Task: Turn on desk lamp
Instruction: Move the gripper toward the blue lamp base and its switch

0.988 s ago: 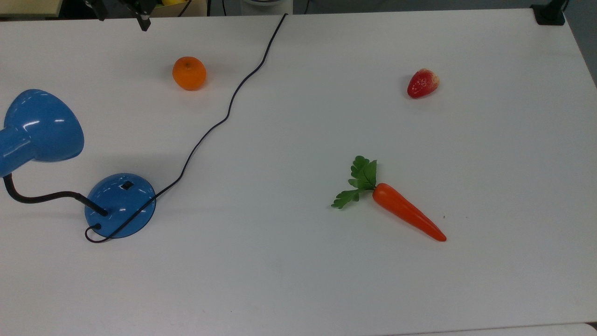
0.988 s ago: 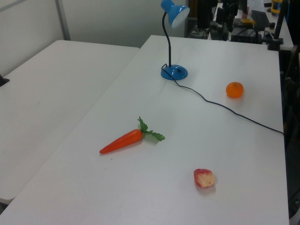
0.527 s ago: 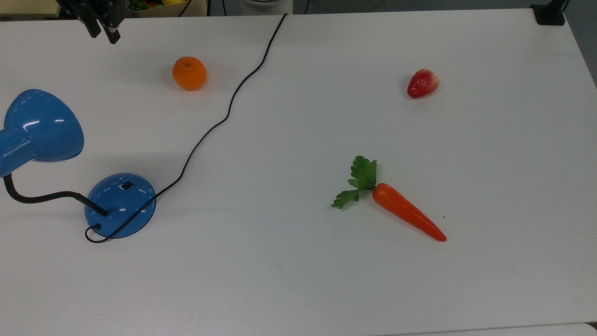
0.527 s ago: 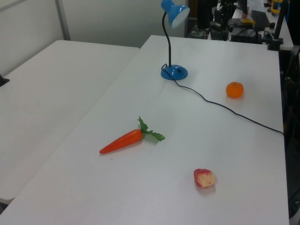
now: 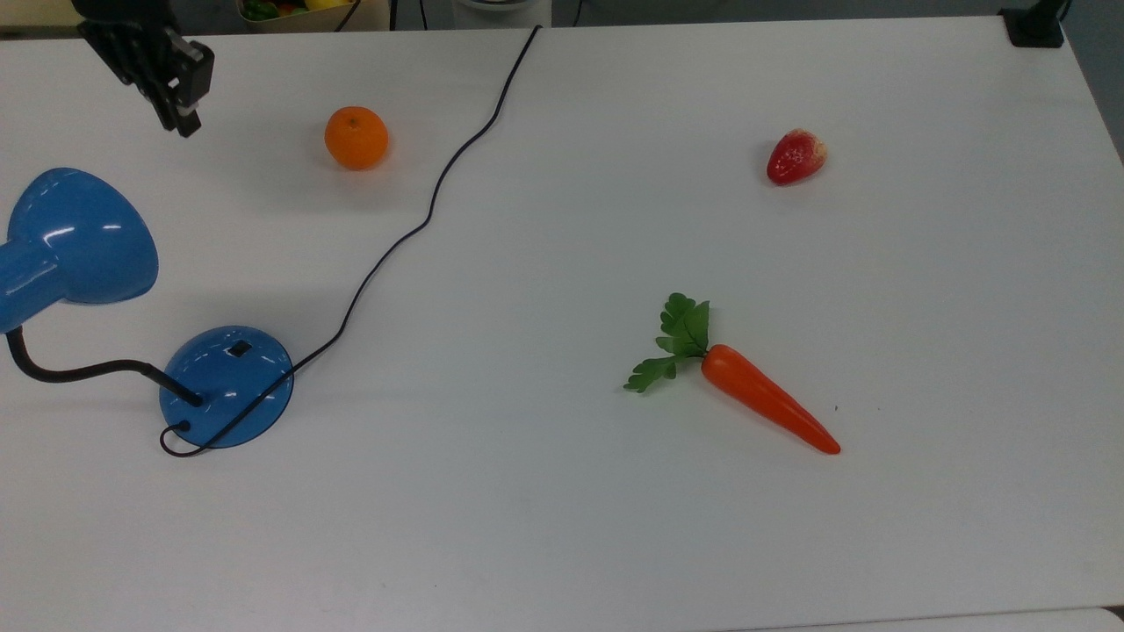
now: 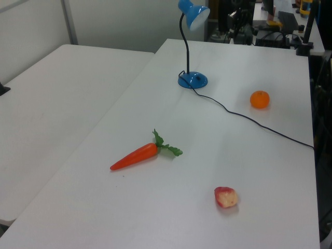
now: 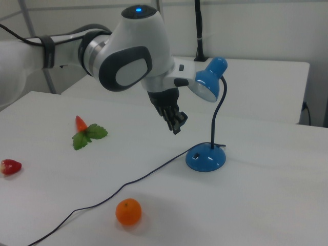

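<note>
The desk lamp has a glossy blue cone shade point(image 5: 81, 237), a bendy black neck point(image 5: 70, 373) and a round blue base point(image 5: 226, 388) with a small black switch point(image 5: 239, 348). It stands at the top view's left, and a thin black cord point(image 5: 430, 211) runs from it to the far table edge. My gripper point(image 5: 184, 123) hangs above the table beyond the shade, apart from the lamp, shut on nothing. In the right view my gripper point(image 7: 177, 125) hovers up and to the left of the base point(image 7: 206, 158), beside the shade point(image 7: 207, 83).
An orange point(image 5: 356, 138) lies to the right of my gripper in the top view. A carrot point(image 5: 764, 405) and a strawberry point(image 5: 796, 157) lie on the white table point(image 5: 562, 527) further right. The cord runs from the base past the right of the orange.
My gripper has come down and to the left in the top view, nearer the lamp shade. Its fingers have drawn together. The lamp and the fruit have not moved.
</note>
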You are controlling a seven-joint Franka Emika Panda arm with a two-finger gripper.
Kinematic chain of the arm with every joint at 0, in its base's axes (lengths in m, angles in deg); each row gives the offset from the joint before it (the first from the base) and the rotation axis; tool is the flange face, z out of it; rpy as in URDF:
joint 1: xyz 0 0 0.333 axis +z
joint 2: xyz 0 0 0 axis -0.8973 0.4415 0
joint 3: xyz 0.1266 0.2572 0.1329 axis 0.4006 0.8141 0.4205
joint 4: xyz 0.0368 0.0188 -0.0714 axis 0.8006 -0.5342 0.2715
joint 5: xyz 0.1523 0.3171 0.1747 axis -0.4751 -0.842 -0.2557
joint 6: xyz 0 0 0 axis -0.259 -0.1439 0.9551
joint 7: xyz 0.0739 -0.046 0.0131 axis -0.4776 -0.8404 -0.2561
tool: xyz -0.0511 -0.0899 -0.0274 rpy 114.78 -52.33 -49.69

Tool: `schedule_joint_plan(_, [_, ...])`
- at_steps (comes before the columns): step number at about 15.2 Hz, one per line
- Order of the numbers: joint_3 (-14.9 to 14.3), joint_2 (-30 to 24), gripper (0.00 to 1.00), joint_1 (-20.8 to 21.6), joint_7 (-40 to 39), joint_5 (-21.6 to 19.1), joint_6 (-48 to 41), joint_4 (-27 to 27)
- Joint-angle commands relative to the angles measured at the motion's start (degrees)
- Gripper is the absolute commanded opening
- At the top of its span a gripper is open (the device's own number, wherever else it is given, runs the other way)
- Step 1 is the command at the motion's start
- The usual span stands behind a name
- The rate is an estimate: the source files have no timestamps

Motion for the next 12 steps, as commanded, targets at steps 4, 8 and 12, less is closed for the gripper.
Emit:
schedule_joint_plan(4, [1.21, 6.51, 0.05, 2.89, 8.63, -0.95, 15.27, -2.31])
schedule_joint_plan(8, [1.21, 7.92, 0.0, 3.51, 9.61, -0.86, 18.11, -2.74])
schedule_joint_plan(12, [1.3, 10.55, 0.0, 4.48, 10.4, -0.95, 21.79, -3.09])
